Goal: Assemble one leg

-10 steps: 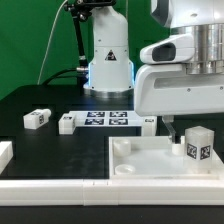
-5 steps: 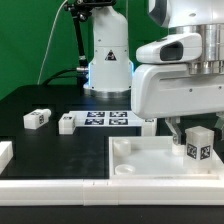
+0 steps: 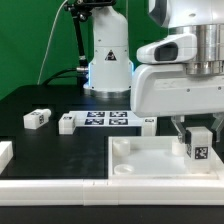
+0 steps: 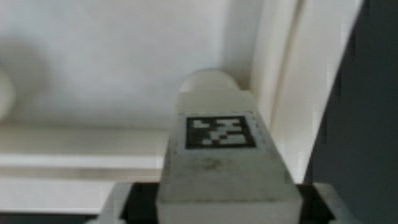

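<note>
A leg (image 3: pixel 198 145), a chunky white block with a black-and-white tag, stands upright on the large white panel (image 3: pixel 140 160) near its corner at the exterior view's right. My gripper (image 3: pixel 193 130) is down over the leg's top with a finger on either side. In the wrist view the leg (image 4: pixel 222 150) fills the space between the dark pads of the gripper (image 4: pixel 222 202), with no gap showing, and the panel's raised rim (image 4: pixel 285 90) runs beside it. Two more legs (image 3: pixel 36 118) (image 3: pixel 67 123) lie on the black table at the left.
The marker board (image 3: pixel 108 119) lies in the middle of the table in front of the arm's base (image 3: pixel 108 70). A small white part (image 3: pixel 148 123) sits at its right end. Another white piece (image 3: pixel 5 153) lies at the left edge.
My gripper has closed, so that its fingers now stand round the leg's top. The leg itself has turned on the spot on the panel.
</note>
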